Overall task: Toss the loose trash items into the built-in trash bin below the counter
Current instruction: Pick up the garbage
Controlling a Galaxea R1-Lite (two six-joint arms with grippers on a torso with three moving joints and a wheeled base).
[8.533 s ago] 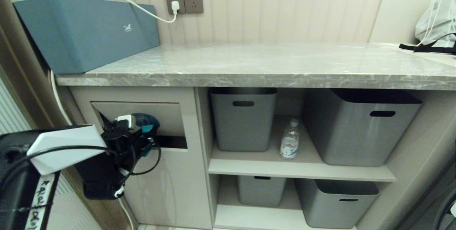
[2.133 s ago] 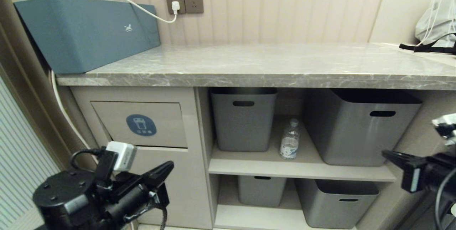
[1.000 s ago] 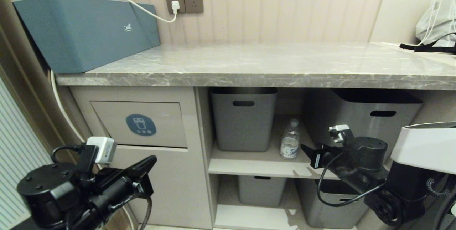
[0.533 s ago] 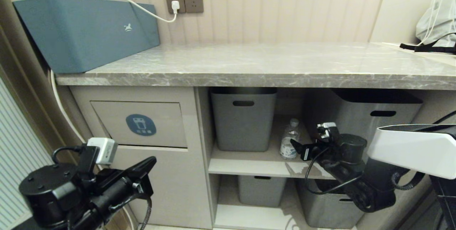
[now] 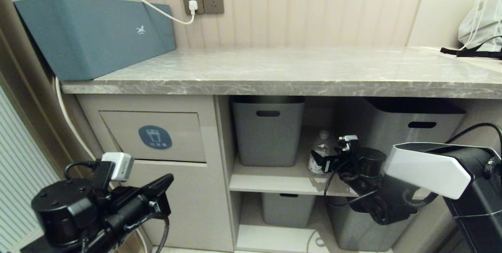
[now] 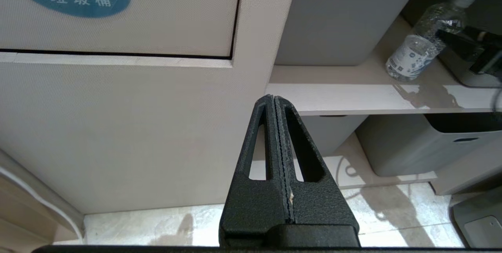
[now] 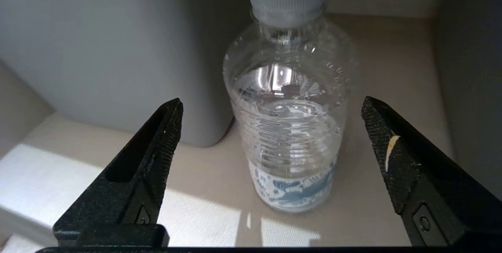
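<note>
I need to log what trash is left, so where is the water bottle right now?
In the head view the water bottle stands upright on the upper shelf under the counter, between two grey tubs, with the right gripper open just before it.

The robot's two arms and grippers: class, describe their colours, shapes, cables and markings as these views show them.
Both arms are black. The right arm wears a white angular cover and trails looping black cables. The left gripper has textured black wedge-shaped jaws with triangular cut-outs, a white box mounted behind. The right gripper has matching jaws, one with a pale fleck.
</note>
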